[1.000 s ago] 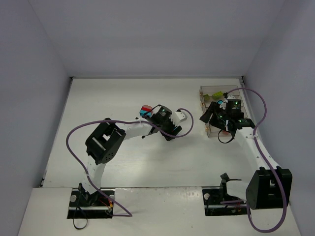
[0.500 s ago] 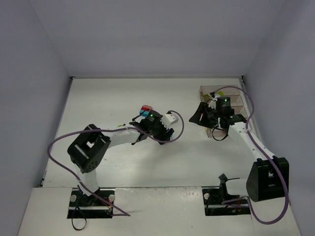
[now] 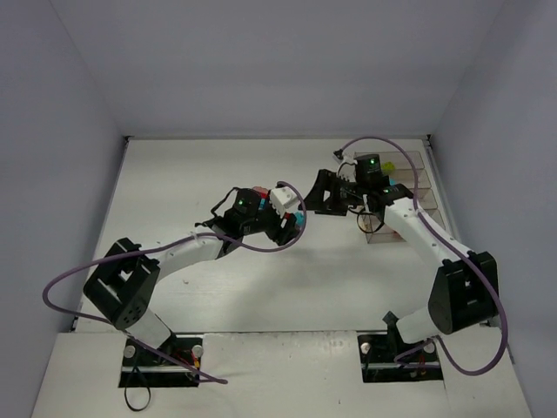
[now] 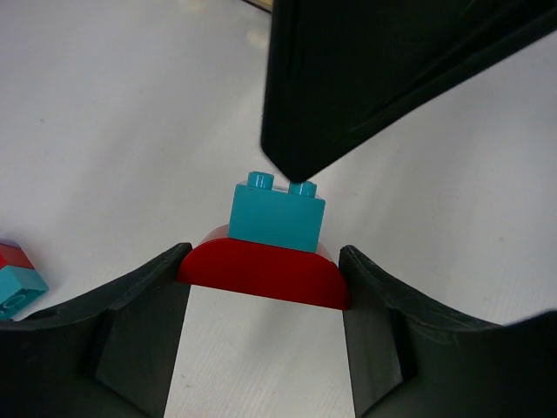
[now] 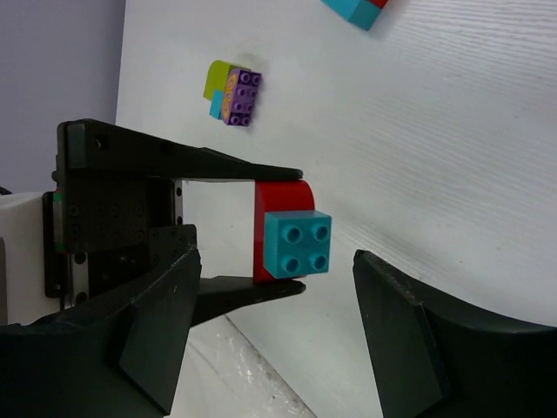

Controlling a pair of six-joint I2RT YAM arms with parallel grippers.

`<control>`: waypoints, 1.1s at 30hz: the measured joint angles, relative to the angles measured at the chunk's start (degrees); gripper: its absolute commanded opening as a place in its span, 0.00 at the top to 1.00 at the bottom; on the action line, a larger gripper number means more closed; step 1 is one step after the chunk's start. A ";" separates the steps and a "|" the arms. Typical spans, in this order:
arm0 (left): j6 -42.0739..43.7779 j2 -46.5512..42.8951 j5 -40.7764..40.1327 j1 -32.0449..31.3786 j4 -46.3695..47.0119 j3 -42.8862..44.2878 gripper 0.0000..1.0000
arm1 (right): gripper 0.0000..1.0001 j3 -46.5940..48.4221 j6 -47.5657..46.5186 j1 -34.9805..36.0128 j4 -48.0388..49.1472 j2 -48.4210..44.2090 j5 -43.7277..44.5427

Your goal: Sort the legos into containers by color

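left end effector (image 4: 265,261): holds red arched brick (image 4: 261,283) | right end effector (image 5: 277,261): wide | teal brick (image 4: 277,213): likely light, stiff, slick; pinch flat sides

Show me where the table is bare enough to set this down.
Free: the far-left table between the wall and the left arm, and the near middle between it and the right arm. Crowded: the centre, where the left tool grips the red-and-teal clump facing the right tool, and beside the containers.
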 measured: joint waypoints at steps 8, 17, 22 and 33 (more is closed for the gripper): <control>-0.20 -2.45 0.52 0.00 0.09 -1.73 0.69 | 0.38 1.18 -0.11 4.57 0.28 3.67 -0.57; -0.20 -3.41 0.50 0.04 0.15 -1.73 0.69 | 0.61 1.18 -0.39 4.98 0.31 4.09 0.17; -0.20 -3.41 0.39 0.11 0.39 -1.73 0.69 | 0.86 1.18 -0.28 4.98 0.35 4.09 0.39; -1.11 -3.39 -0.20 0.22 0.55 -1.95 0.82 | 1.00 1.18 -0.92 4.83 0.35 3.93 1.25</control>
